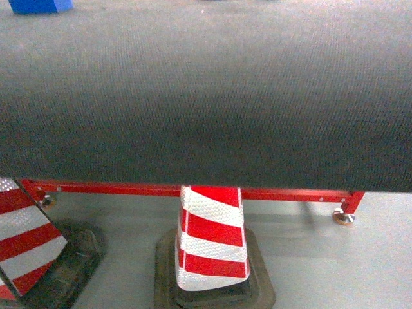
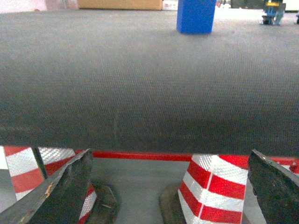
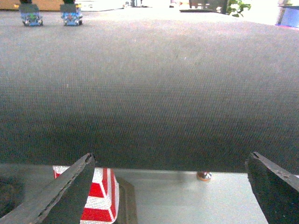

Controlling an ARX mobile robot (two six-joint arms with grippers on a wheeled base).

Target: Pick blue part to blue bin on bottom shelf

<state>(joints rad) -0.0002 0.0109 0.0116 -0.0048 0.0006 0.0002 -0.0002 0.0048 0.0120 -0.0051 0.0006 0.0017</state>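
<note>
Both tools hang wide open and empty at the near edge of the dark fabric worktop (image 1: pixel 206 96), apparently staged for reaching. The blue part (image 2: pixel 195 16) stands upright at the worktop's left side, well apart from the left tool (image 2: pixel 170 186) and the right tool (image 3: pixel 170 186).

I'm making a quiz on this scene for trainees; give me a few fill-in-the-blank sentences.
1. The cone under the table has red and ____ stripes.
2. The table frame below the dark mat is painted ____.
3. Both the left claw and the right claw stand ____.

Missing words: white; red; open
</note>
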